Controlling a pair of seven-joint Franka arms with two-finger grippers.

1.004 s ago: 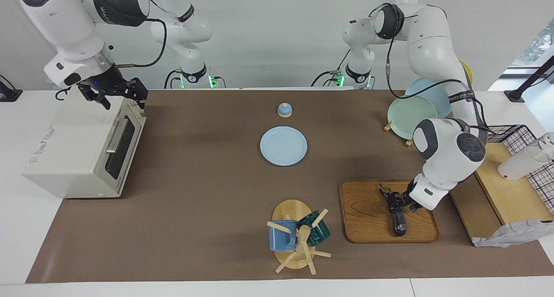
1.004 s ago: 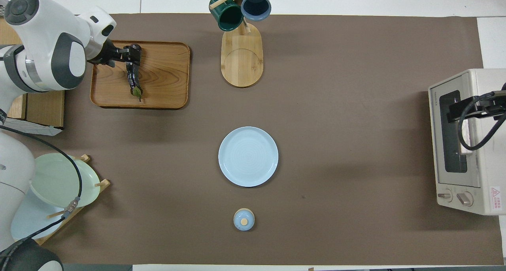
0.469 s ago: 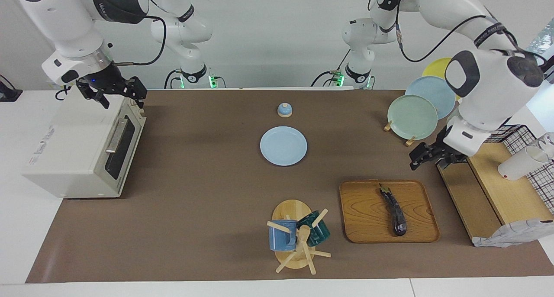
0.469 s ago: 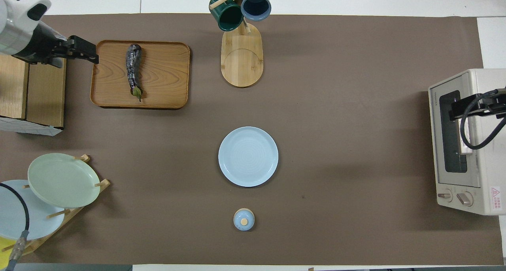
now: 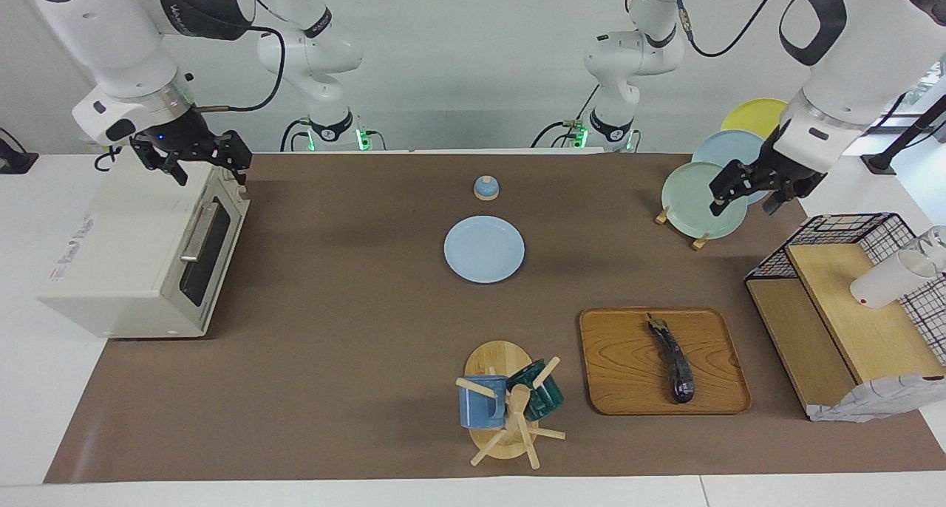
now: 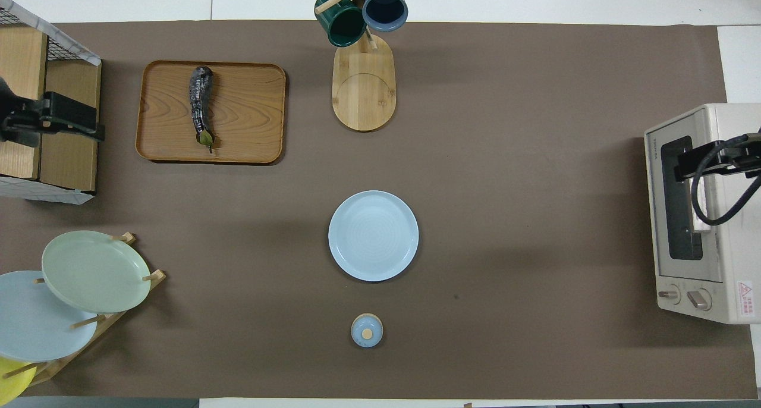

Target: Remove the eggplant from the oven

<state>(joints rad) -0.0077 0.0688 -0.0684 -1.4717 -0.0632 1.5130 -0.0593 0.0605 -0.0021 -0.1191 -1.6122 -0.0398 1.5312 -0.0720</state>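
A: Surface status?
B: White bench (image 5: 22,389) with a brown mat (image 5: 332,359) over most of it, plain white wall at the robots' end. Eggplant (image 5: 674,368) lies flat on the wooden tray (image 5: 628,374), toward the left arm's end, stem end pointing at the robots. Nothing touching it

A: Oven?
B: Off-white toaster oven (image 5: 126,263) at the right arm's end of the bench, door shut, well apart from the tray

A: Pincers?
B: Left pincer (image 5: 746,189) is up in the air over its own end of the bench, fingers spread wide, holding nothing. Right pincer (image 5: 198,161) hovers over the top of the oven, also spread wide and empty

A: What else is on the mat?
B: Pale blue plate (image 5: 484,249) mid-mat, a small blue lidded pot with a wooden knob (image 5: 485,188) nearer the robots than it. Mug tree (image 5: 510,411) on an oval wooden base, farther from the robots than the plate, beside the tray, with a blue and a dark green mug hung on it. Rack of upright plates (image 5: 706,196) in green, blue and yellow at the left arm's end. Wooden shelf unit with a wire basket (image 5: 850,307) at that same end, on the mat's edge, white cup lying in it
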